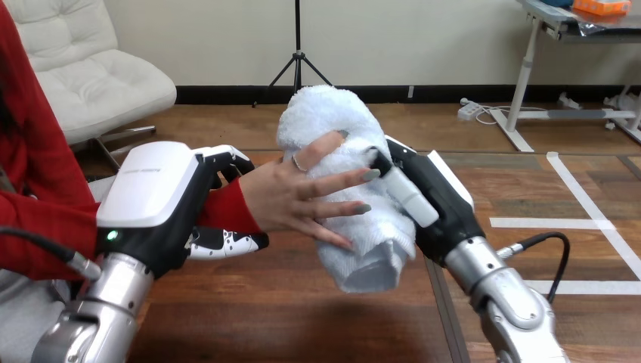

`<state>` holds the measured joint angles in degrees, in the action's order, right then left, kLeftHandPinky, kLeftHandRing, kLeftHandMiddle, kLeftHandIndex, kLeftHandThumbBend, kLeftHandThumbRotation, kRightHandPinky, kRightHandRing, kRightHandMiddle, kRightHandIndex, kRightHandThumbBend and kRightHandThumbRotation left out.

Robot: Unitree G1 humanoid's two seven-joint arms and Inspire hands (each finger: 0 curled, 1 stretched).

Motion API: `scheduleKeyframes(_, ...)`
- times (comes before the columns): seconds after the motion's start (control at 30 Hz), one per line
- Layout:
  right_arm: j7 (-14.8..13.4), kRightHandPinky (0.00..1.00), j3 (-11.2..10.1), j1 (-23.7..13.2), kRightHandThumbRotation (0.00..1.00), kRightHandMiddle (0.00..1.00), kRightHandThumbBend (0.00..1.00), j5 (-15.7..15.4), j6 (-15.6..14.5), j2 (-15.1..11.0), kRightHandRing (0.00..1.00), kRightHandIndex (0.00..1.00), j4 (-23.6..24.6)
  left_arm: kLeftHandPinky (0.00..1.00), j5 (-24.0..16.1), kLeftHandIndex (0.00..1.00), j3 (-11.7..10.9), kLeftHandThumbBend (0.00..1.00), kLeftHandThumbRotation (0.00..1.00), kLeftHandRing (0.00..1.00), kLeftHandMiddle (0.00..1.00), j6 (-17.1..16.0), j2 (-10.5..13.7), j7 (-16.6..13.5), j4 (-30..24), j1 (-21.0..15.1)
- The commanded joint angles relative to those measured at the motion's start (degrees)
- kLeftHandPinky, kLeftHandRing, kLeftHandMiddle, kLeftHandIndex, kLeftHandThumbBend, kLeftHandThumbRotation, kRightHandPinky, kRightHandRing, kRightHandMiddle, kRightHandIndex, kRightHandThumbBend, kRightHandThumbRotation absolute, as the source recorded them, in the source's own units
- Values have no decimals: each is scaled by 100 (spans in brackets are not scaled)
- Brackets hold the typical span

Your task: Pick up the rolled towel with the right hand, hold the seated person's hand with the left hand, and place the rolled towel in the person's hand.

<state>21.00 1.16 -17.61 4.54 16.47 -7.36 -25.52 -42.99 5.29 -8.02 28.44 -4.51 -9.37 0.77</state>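
Observation:
A rolled white towel point(340, 128) stands nearly upright in mid-view above the wooden table point(287, 310). My right hand point(431, 193) is shut on it from the right, thumb lying across its front. The person's hand point(291, 197) comes in from the left and lies flat against the towel's left side, fingers spread over it. My left hand point(178, 200) is curled round the person's red-sleeved wrist point(227, 208), fingers over the top and thumb underneath.
The person sits at the left edge with a red sleeve point(45, 219) reaching over the table. White tape lines point(559, 223) mark the floor at the right beyond the table edge.

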Motion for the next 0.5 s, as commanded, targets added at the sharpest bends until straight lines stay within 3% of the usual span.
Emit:
scheduleKeyframes(0.0, 93, 75, -103, -26, 100, 86, 100, 192, -199, -100, 82, 90, 544, 55, 91, 67, -179, 94, 42, 63, 66, -154, -66, -317, -114, -29)
scheduleKeyframes(0.47, 201, 85, -240, 190, 100, 90, 100, 381, -376, -296, 88, 94, 874, 65, 291, 75, -187, 100, 64, 71, 74, -278, -21, -313, -62, 264)
